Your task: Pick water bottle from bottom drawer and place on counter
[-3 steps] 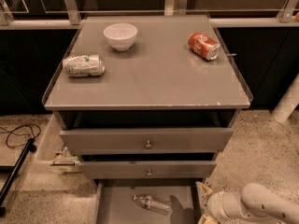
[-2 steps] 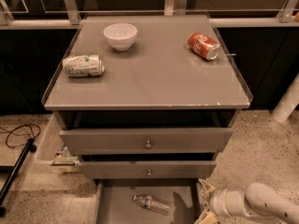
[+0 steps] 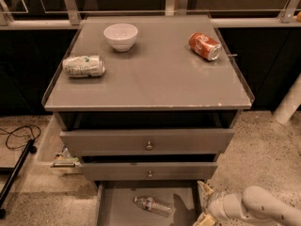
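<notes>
The water bottle (image 3: 152,205) lies on its side in the open bottom drawer (image 3: 115,211), cap to the left, label band in the middle. My gripper (image 3: 202,205) sits low at the drawer's right edge, to the right of the bottle and apart from it. Its two pale fingers stand spread, with nothing between them. The white arm (image 3: 263,208) comes in from the bottom right. The counter (image 3: 160,79) is the grey top of the cabinet, above the two knobbed drawers.
On the counter are a white bowl (image 3: 121,36) at the back left, a silver-green can (image 3: 83,66) lying on the left and a red soda can (image 3: 205,46) lying at the back right. The two upper drawers (image 3: 148,142) are slightly pulled out. A black cable (image 3: 16,135) lies on the floor to the left.
The gripper and arm have shifted only slightly beside the drawer's right edge. The bottle and the things on the counter have not moved.
</notes>
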`<act>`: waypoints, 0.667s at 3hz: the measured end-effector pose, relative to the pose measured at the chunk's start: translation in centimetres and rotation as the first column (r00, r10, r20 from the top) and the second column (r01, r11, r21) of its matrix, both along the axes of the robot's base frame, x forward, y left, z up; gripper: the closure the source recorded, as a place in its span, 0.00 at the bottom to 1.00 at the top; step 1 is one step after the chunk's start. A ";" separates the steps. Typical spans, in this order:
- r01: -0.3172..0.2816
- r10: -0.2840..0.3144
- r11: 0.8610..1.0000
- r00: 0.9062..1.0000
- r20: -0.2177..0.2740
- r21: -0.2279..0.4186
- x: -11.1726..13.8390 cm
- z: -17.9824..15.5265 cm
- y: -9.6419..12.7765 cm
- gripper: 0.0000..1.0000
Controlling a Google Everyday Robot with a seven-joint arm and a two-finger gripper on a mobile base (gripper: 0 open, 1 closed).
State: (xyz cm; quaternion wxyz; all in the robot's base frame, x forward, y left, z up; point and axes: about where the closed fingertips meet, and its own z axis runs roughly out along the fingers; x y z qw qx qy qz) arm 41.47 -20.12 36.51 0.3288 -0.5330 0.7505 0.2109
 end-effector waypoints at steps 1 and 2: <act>-0.019 0.024 0.998 0.997 0.077 -0.064 2.0 -4.4 2.0 0.00; -0.052 0.074 0.990 0.983 0.166 -0.134 3.9 -7.6 3.8 0.00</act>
